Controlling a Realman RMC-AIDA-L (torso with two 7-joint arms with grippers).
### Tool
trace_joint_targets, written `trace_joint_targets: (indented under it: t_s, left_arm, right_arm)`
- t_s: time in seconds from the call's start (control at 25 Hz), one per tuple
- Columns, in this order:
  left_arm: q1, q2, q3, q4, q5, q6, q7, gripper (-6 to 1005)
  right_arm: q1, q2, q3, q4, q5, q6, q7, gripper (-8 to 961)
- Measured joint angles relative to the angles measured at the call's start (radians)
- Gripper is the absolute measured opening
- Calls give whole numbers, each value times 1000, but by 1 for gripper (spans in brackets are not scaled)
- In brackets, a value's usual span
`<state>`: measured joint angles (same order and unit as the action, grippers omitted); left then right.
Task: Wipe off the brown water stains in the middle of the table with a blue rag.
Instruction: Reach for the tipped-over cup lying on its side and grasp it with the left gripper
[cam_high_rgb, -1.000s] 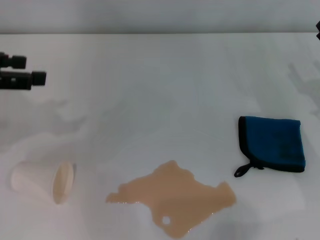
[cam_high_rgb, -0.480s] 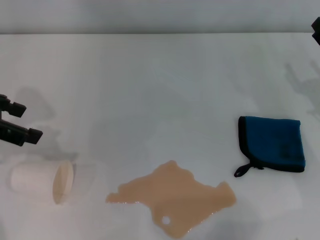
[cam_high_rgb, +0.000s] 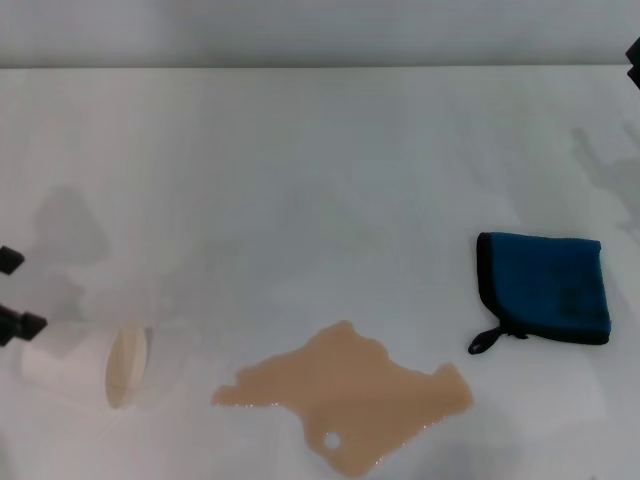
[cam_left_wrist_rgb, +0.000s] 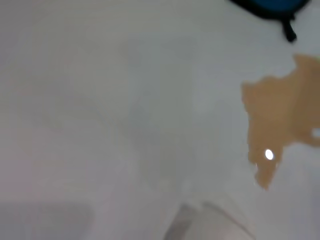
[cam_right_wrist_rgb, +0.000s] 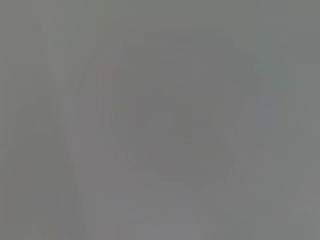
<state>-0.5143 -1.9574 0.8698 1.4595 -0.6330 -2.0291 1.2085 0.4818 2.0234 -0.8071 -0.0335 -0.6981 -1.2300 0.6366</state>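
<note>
Left gripper (cam_high_rgb: 12, 290) by the tipped cup (cam_high_rgb: 85, 365), fingers apart; rag (cam_high_rgb: 545, 288) far to its right, past the puddle (cam_high_rgb: 345, 395). Right gripper: can't tell.

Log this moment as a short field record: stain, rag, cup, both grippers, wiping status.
stain: brown water stains, near-centre of table
rag: blue rag, folded, right of stain, apart from it
cup: paper cup, on its side, left of stain
left gripper: at left edge, just above cup, fingers spread
right gripper: far right edge, mostly out of view
wiping: not begun
</note>
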Motion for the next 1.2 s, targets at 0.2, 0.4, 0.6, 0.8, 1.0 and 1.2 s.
trace_joint_targets:
  t_s: [0.2,0.4,0.6,0.8,1.0,1.2]
  left_arm:
    - [6,-8,50,-5,75,19,86,876]
    - [-5,-33,88,-42,197,98,127,875]
    - [-9,-49,106,-62,218,131,201,875]
    - [-22,-53,132,-59,215,154,268,874]
    - [-58,-61,155,-72,218,149,313,873]
    - [-63,-72,247,-79,243,149,329,872]
  right_arm:
    - [5,0,2,-6,1,3,0,840]
    - [15,-2,2,-8,2,17,0,840]
    - [30,-2,2,-17,2,59,0,841]
    - [48,0,-2,-21,2,92,0,840]
    - [59,0,1,-22,2,108,0,840]
    - [68,-1,2,-32,2,119,0,840]
